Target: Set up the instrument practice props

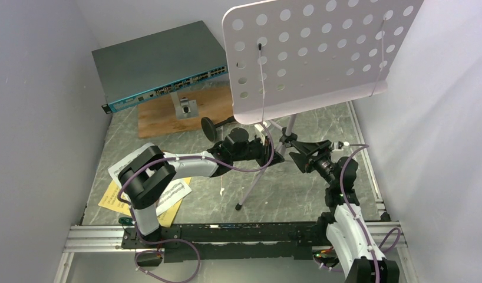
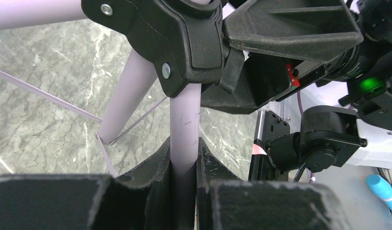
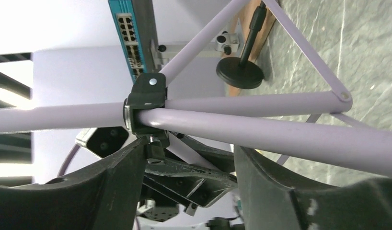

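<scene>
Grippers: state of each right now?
Left gripper: closed on the pole of the music stand.
Right gripper: open, jaws astride the stand's legs, not gripping.

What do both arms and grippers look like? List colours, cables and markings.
Both the left arm and right arm have white shells with black joints, and a purple cable runs along each. The left gripper and right gripper have thick matte black fingers. A green light glows on the right arm.
</scene>
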You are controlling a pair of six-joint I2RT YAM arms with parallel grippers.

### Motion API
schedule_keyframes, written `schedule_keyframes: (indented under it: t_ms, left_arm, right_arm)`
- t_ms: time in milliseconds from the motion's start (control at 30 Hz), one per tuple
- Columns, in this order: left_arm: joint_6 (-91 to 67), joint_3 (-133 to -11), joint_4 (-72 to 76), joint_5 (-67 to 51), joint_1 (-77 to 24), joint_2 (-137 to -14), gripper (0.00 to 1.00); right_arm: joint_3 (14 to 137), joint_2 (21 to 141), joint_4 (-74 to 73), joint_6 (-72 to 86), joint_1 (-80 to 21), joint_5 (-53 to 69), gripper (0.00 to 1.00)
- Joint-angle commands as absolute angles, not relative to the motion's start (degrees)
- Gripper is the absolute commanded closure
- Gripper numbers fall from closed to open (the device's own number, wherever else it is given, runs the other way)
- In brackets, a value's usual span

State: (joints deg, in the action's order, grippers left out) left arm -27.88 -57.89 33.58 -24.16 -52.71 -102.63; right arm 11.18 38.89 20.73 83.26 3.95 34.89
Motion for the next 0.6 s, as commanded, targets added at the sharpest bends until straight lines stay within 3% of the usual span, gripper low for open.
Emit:
schedule_keyframes:
  t_ms: [0,133,300,333,467,567]
  left_arm:
    - [-30.76,-55.28,17.75,-23.64,-52.97,-106.44,1.00]
    - [-30.84,-55.29,17.84,-23.69,-52.95,-106.52,1.00]
    - [-30.85,-55.20,17.93,-23.47,-52.93,-106.41,1.00]
    - [-30.85,-55.26,17.93,-23.51,-52.99,-106.43,1.00]
    - [-30.88,-55.37,17.84,-23.59,-52.93,-106.38,1.00]
    - [-30.78,-55.54,17.52,-23.47,-52.97,-106.27,1.00]
  right_arm:
    - [5.74,40.02,18.16,91.83,4.31,35.10,0.28]
    - [4.75,36.39,13.35,95.77,4.32,32.39,0.14]
    - [8.01,34.83,4.91,93.22,4.31,30.09,0.17]
    - [8.75,35.87,4.00,92.07,4.32,30.25,0.20]
    - [11.91,42.81,4.81,85.55,4.31,33.79,0.53]
    - [17.65,46.59,0.63,76.75,4.31,35.75,0.65]
